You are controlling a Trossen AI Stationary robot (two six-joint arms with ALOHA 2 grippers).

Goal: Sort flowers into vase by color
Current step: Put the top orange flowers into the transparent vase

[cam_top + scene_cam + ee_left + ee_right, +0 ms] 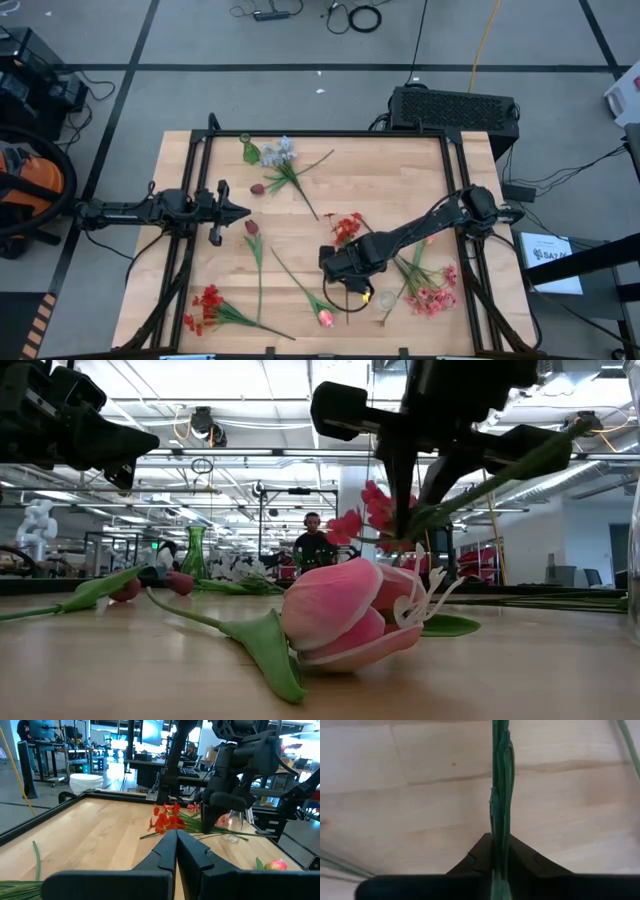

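Observation:
My right gripper (345,262) stands over the table's middle, near its front, and is shut on a red flower cluster (348,228); its green stem shows in the right wrist view. My left gripper (236,212) waits shut and holding nothing at the table's left. On the table lie a white sprig (280,154), two dark red tulip buds (258,188) (252,228), a pink tulip (325,318), another red cluster (205,305) and pink clusters (436,296). A green vase (247,148) stands at the far left. A clear glass vase (385,300) stands next to my right gripper. My right gripper pinches the red flower's bundled green stem (501,820) between its two fingers. The fingers come from above, pointing steeply down, and lie across the stem. In the low view the red blossoms (368,510) hang beside the fingers above the table, and the stem slants up and away (545,455).
A raised black frame (320,133) runs around the wooden table. Stems and leaves lie spread over the near half, and the pink tulip (345,615) lies close to the front edge. A person (313,540) sits at a desk in the room behind the table.

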